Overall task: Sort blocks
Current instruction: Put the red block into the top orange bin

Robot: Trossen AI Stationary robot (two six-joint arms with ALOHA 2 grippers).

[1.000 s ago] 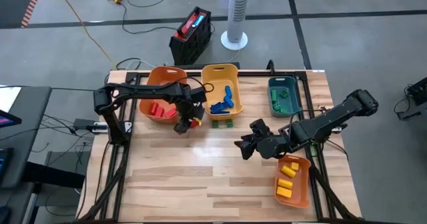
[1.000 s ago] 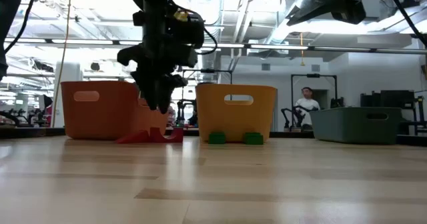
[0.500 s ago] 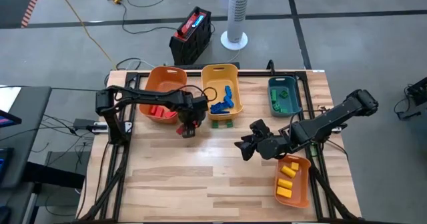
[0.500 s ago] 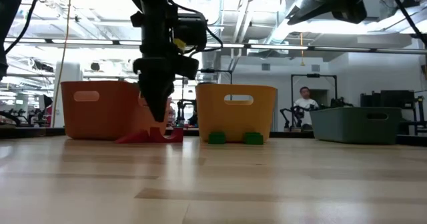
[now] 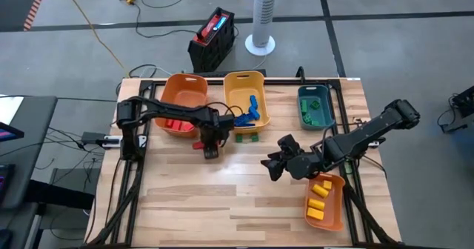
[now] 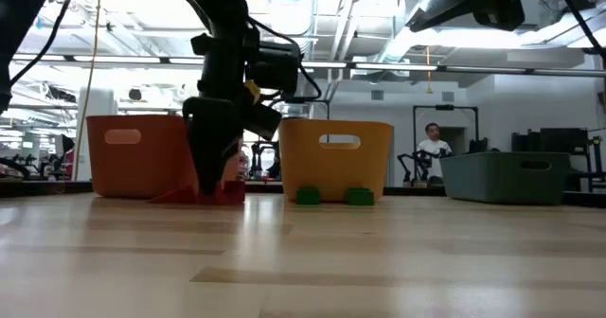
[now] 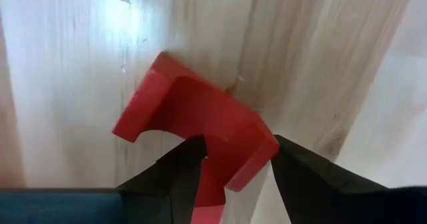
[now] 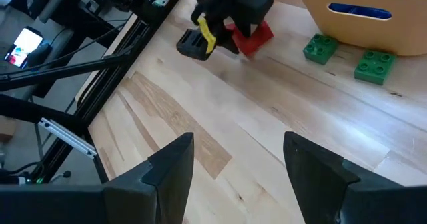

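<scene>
A red arch-shaped block [image 7: 193, 114] lies flat on the table in front of the orange bin [image 5: 181, 101]. My left gripper [image 7: 233, 167] points down over it, open, with a finger [image 7: 177, 174] on either side of one end of the block; in the low view its fingertips [image 6: 210, 171] are down at the block [image 6: 222, 195]. Two green blocks [image 8: 321, 48] [image 8: 373, 67] lie on the table before the yellow bin [image 5: 244, 82]. My right gripper [image 5: 272, 164] hangs open above the table's middle right and holds nothing. My left gripper comes from above with its fingers pointing down, straddling one end [image 7: 243, 154] of the red block across its width. The block lies flat on the table. I cannot tell whether the fingers touch its sides.
The orange bin holds red blocks, the yellow bin blue blocks [image 5: 248, 115], the teal bin [image 5: 315, 92] green ones. A second orange bin [image 5: 337, 204] with yellow blocks sits at the near right. Bare wood lies toward the near left.
My left gripper has gone down and a little toward the table's near edge, rolling about its own axis, and now stands low over the red block with its fingers on either side of it. The gap between the fingers looks unchanged.
</scene>
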